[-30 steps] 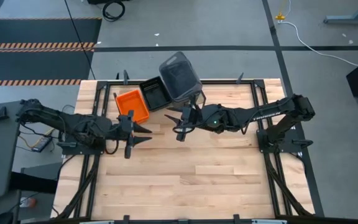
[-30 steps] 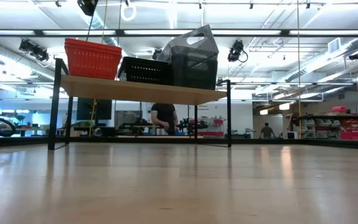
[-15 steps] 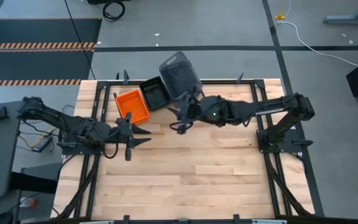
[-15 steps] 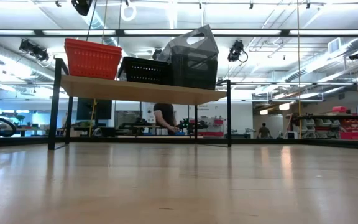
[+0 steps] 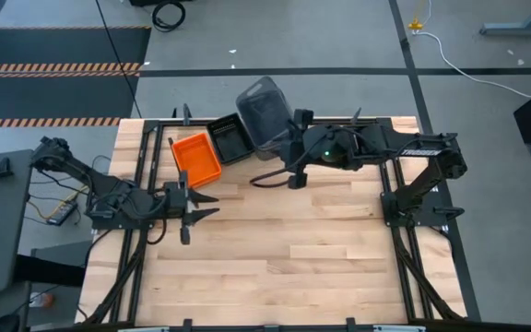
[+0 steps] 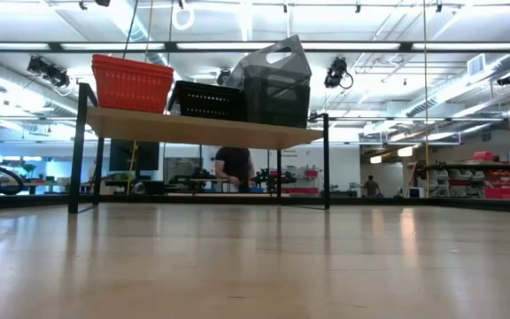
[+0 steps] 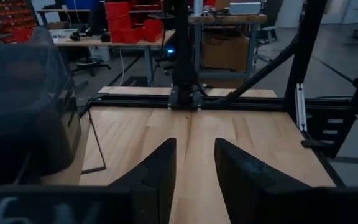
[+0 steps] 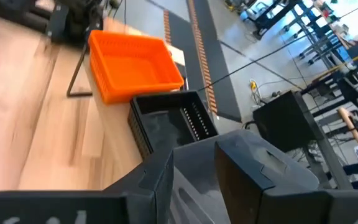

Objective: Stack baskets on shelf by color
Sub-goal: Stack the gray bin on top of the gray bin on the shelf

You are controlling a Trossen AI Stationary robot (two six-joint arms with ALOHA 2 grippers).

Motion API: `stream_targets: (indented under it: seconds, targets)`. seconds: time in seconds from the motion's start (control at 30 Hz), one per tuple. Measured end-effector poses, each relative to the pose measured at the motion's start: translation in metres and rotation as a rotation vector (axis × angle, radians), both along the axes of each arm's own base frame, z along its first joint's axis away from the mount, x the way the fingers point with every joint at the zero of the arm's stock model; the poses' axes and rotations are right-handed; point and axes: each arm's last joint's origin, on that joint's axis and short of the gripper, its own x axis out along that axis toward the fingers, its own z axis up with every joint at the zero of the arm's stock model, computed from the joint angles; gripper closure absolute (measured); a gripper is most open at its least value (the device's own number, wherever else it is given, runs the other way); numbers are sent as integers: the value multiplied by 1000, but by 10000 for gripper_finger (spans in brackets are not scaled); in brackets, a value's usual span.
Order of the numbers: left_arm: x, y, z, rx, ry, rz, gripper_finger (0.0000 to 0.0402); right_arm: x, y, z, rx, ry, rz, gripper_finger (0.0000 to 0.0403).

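Note:
On the shelf [image 6: 202, 128] stand three stacks in a row: orange baskets [image 5: 197, 157], black mesh baskets [image 5: 230, 140] and grey baskets [image 5: 265, 112]. The topmost grey basket [image 6: 277, 62] sits tilted on those below it. My right gripper [image 5: 282, 173] is open and hangs by the near right corner of the grey stack [image 8: 260, 162]. It looks along the row past the black baskets [image 8: 169, 124] to the orange ones [image 8: 135, 65] and holds nothing. My left gripper [image 5: 203, 204] is open and empty over the tabletop, nearer than the orange stack.
The shelf stands on thin black legs [image 6: 78, 151] at the table's far edge. The slatted wooden tabletop [image 5: 284, 249] stretches bare from the shelf to the near edge. Black frame rails [image 7: 191, 102] border the table. People and workbenches [image 6: 233, 168] show far back in the room.
My right gripper has drawn back from the middle of the table toward the far edge and the right, closing in on the grey stack. My left gripper has pulled a little toward the near left. The baskets have stayed where they were.

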Motion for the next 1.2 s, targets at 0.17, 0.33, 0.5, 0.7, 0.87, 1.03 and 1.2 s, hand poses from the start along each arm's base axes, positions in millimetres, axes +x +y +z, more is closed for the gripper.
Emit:
stream_targets:
  seconds: [0.17, 0.33, 0.5, 0.7, 0.87, 1.03, 1.2]
  targets:
    - [0, -7, -3, 6, 11, 13, 285, -1, -6, -7, -33, 79, 36, 279]
    - [-1, -8, -4, 16, 13, 42, 285, 2, -22, -21, -53, 162, 64, 279]
    - [-1, -7, -4, 1, 15, 48, 285, 3, -39, -30, -64, 213, 73, 279]
    - [-1, -7, -6, -32, 23, 55, 285, 3, -50, -30, -103, 231, 84, 279]
    - [0, -8, -7, -47, 29, 58, 285, 4, -52, -29, -118, 226, 113, 279]
    - [-1, -8, -7, -48, 29, 58, 285, 7, -52, -25, -155, 188, 121, 279]
    - [-1, -8, -7, -48, 28, 58, 285, 11, -62, -17, -167, 124, 94, 263]
